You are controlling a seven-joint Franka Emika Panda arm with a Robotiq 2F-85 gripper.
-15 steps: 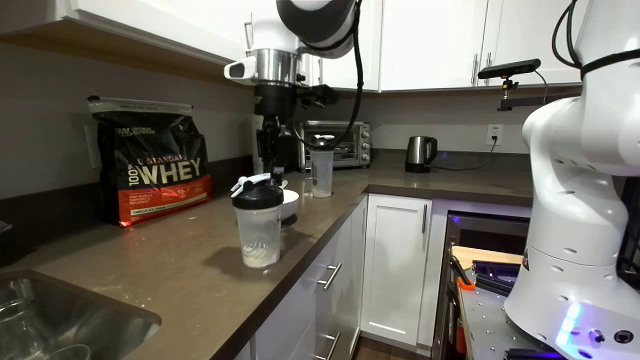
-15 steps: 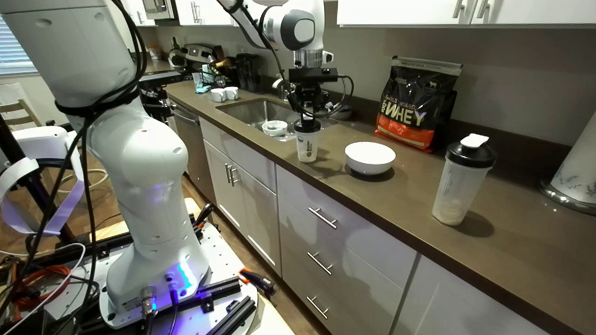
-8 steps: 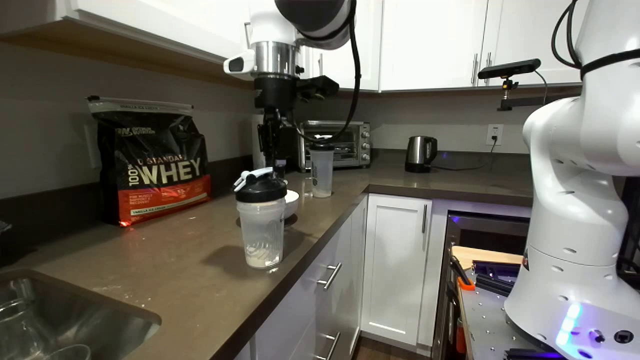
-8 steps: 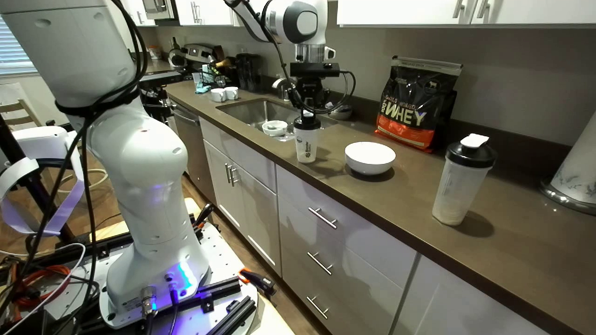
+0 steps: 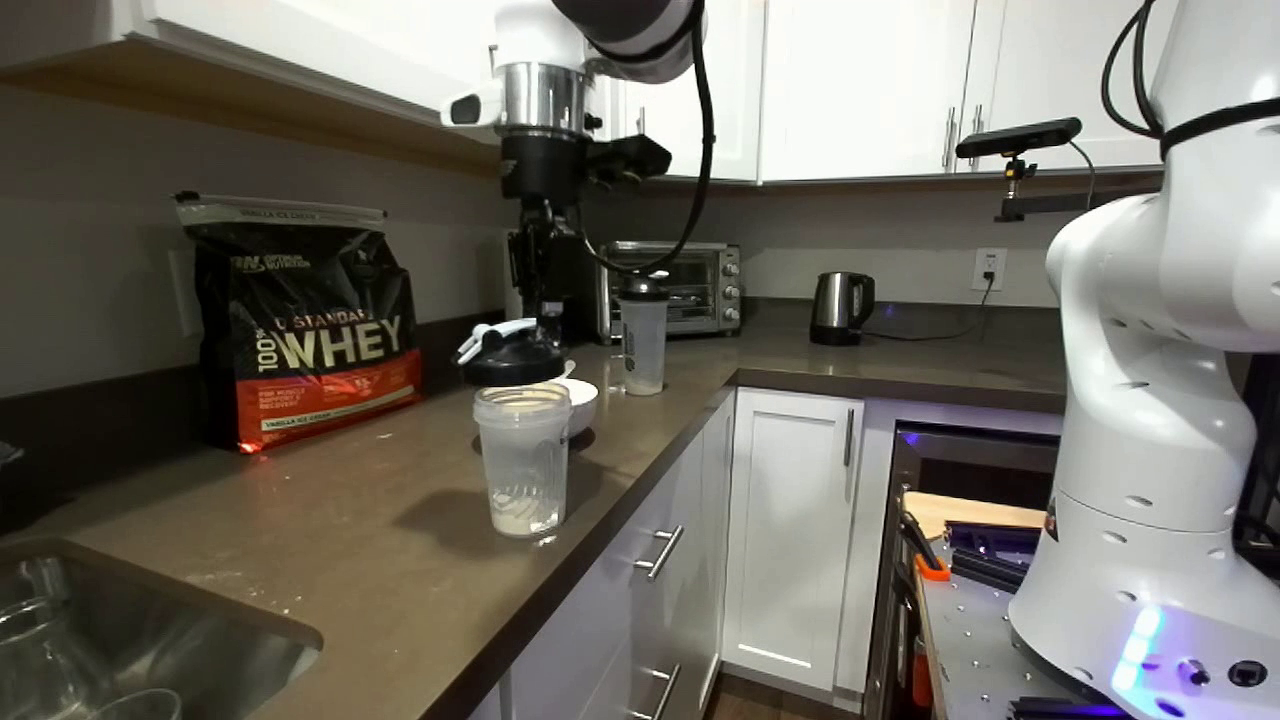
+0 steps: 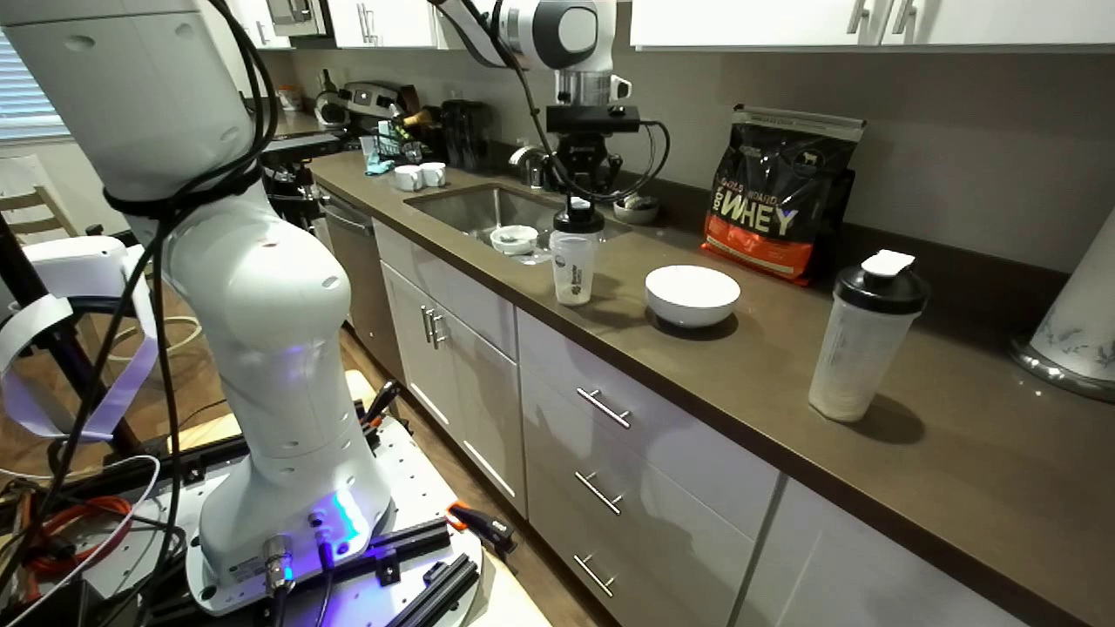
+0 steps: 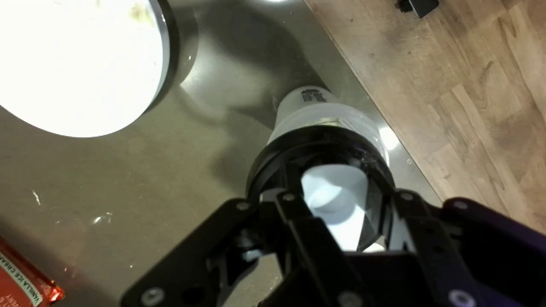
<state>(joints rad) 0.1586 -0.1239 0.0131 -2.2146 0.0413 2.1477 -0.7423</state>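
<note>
One black lid (image 5: 515, 362) hangs in your gripper (image 7: 335, 200), whose fingers (image 7: 428, 238) are clamped on it; in the wrist view its white flip cap (image 7: 337, 204) shows between them, though exactly which part they pinch is hard to make out. What is new: the lid no longer sits on the shaker cup (image 5: 525, 460). In an exterior view it now hovers just above the rim (image 5: 522, 393), shifted slightly off center, leaving that edge bare. This suggests the lid is free and your lift takes it alone, since the cup stays upright on the brown counter (image 5: 340, 520), white powder (image 5: 522, 515) lying in its bottom.

Around it, a white bowl (image 6: 692, 300) rests near the cup, and beyond the bowl stands a second, lidded shaker (image 6: 862, 348). A large black-and-red whey bag (image 5: 320, 340) stands by the wall (image 5: 90, 200). On the cup's opposite side from the bowl is a metal sink (image 5: 225, 650) with clear glassware (image 5: 45, 655) in it.

Farther out, a toaster oven (image 5: 705, 290) and a steel kettle (image 5: 842, 308) stand at the back, beneath white cabinets (image 5: 860, 90). Wood-look flooring (image 7: 482, 106) shows past the counter's edge.
</note>
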